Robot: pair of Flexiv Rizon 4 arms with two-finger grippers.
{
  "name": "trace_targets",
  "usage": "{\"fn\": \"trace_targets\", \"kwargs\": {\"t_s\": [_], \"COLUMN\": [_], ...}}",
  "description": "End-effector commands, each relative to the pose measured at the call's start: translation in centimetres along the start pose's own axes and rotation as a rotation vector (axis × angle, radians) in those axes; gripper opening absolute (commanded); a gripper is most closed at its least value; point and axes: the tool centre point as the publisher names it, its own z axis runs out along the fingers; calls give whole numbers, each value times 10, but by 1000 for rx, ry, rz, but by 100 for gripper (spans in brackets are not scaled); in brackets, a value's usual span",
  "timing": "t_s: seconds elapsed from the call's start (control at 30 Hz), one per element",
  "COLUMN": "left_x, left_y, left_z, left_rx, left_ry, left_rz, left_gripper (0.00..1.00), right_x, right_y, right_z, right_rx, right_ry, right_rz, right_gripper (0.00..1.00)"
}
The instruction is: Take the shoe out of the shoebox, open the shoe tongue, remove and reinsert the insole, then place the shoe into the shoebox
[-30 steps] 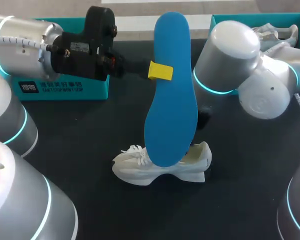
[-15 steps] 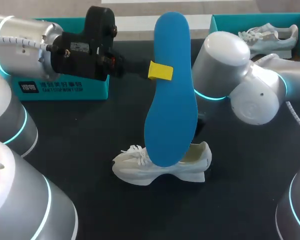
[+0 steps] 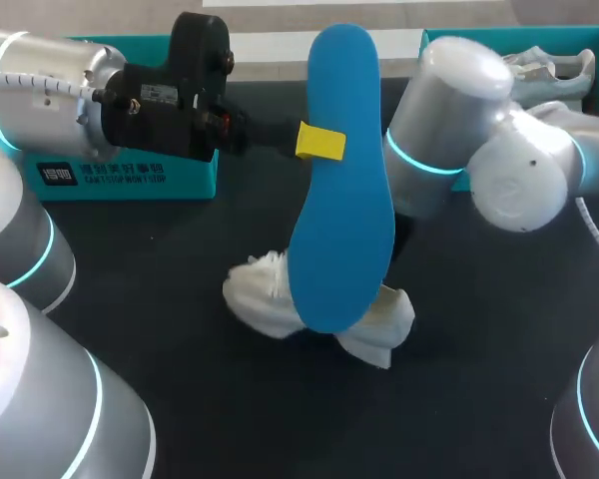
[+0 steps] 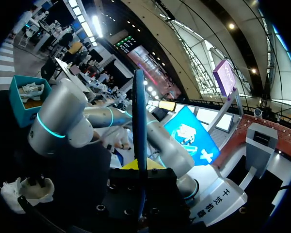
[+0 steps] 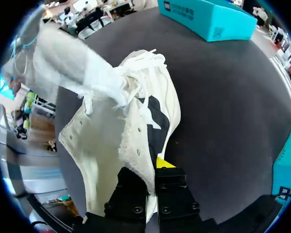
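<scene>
My left gripper (image 3: 319,142) is shut on a blue insole (image 3: 341,210) and holds it upright above the table's middle. The left wrist view shows the insole (image 4: 139,116) edge-on between the fingers. Below it the white shoe (image 3: 263,295) is tipped up off its sole. My right arm (image 3: 457,130) comes down behind the insole, which hides its gripper in the head view. In the right wrist view my right gripper (image 5: 153,167) is shut on the white shoe (image 5: 136,111) at its opening's edge, laces pointing away.
A teal shoebox (image 3: 130,176) stands at the back left behind my left arm. A second teal shoebox (image 3: 441,42) at the back right holds another white shoe (image 3: 551,66). Dark table top (image 3: 210,399) lies around the shoe.
My right gripper has shut on the shoe's edge, and the shoe has tipped up from lying flat. The right arm kept its gripper nearly in place. The left arm and insole kept still.
</scene>
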Motion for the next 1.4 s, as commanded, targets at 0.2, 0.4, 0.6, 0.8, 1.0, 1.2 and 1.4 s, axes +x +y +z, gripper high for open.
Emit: {"fn": "trace_targets", "kwargs": {"t_s": [0.2, 0.4, 0.6, 0.8, 1.0, 1.2, 1.4], "left_x": [-1, -1, -1, -1, -1, -1, -1], "left_y": [1, 1, 1, 1, 1, 1, 1], "left_z": [1, 1, 1, 1, 1, 1, 1], "left_rx": [-1, -1, -1, -1, -1, -1, -1], "left_ry": [-1, -1, -1, -1, -1, -1, -1], "left_rz": [0, 0, 0, 0, 0, 0, 0], "left_gripper": [0, 0, 0, 0, 0, 0, 0], "right_x": [10, 10, 12, 22, 31, 34, 34], "right_y": [-3, -3, -2, 9, 19, 23, 23], "right_z": [-19, -19, -19, -31, -34, -34, -34], "right_rx": [-193, -193, -213, -344, -357, -351, -351], "right_ry": [-57, -57, -37, -30, 3, 16, 16], "right_rz": [151, 151, 240, 517, 674, 779, 779], "right_gripper": [0, 0, 0, 0, 0, 0, 0]}}
